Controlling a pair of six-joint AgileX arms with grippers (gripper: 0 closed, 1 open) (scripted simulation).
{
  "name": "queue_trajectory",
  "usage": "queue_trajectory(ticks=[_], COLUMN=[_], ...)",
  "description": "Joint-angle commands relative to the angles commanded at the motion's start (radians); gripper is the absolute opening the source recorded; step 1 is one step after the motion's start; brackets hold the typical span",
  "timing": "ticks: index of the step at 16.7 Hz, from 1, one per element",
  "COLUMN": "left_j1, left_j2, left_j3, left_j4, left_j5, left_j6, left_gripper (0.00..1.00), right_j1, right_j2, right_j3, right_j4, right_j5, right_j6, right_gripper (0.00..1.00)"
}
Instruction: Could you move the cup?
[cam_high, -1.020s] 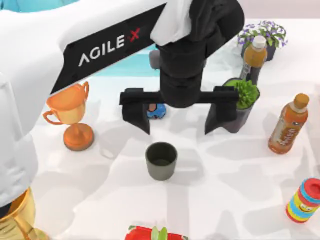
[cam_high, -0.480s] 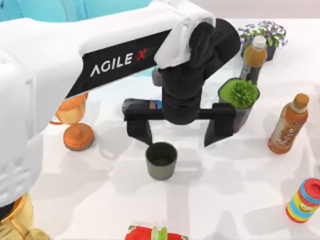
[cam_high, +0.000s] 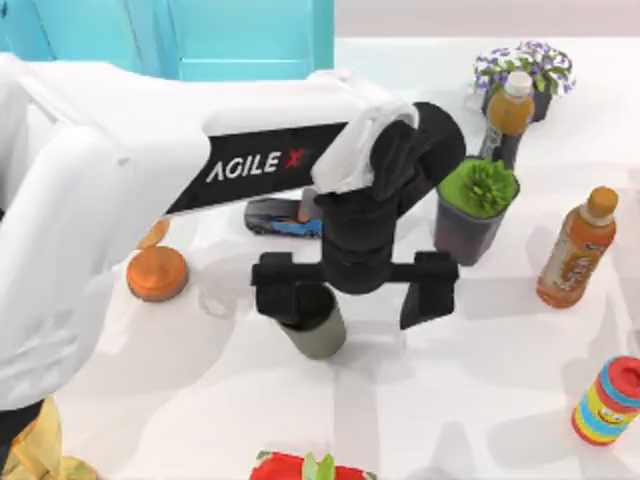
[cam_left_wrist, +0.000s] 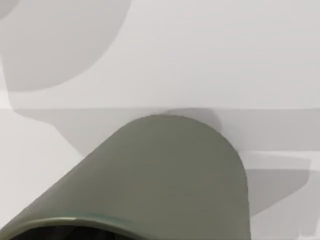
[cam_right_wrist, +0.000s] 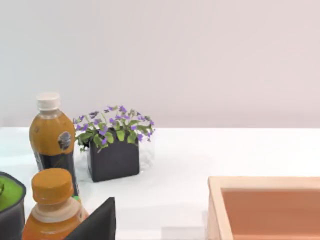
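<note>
The cup (cam_high: 318, 333) is tilted on the white table (cam_high: 470, 400), near the middle, a little toward the front edge. In the left wrist view the cup (cam_left_wrist: 165, 175) is very close, and I see its grey-green side and a bit of its dark rim.

My left gripper (cam_high: 355, 290) is right above it with its jaws wide apart. One finger (cam_high: 290, 300) sits over the cup's rim, and the other finger (cam_high: 425, 292) is off to the cup's right side. So I think the cup is not centred between them yet.

To do this well, I should slide the gripper a little toward the table's left, go down slowly, then close gently so the cup does not tip over.

A toy car (cam_high: 285, 218) and a green plant pot (cam_high: 472, 212) are near, so I must lift straight up.

My right arm is parked, looking at a flower pot (cam_right_wrist: 114, 145).
</note>
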Motion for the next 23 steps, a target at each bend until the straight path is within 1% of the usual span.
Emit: queue_trajectory(ticks=[1, 14, 15, 23], left_j1=[0.000, 0.000, 0.000, 0.001], left_j2=[0.000, 0.000, 0.000, -0.001], left_j3=[0.000, 0.000, 0.000, 0.001], left_j4=[0.000, 0.000, 0.000, 0.000], left_j5=[0.000, 0.000, 0.000, 0.000], left_j6=[0.000, 0.000, 0.000, 0.000], left_gripper=[1.00, 0.02, 0.00, 0.00], right_j1=[0.000, 0.000, 0.000, 0.000], right_j2=[0.000, 0.000, 0.000, 0.000], right_j3=[0.000, 0.000, 0.000, 0.000], right_j4=[0.000, 0.000, 0.000, 0.000], right_j5=[0.000, 0.000, 0.000, 0.000], right_j6=[0.000, 0.000, 0.000, 0.000], right_gripper=[1.00, 1.00, 1.00, 1.00])
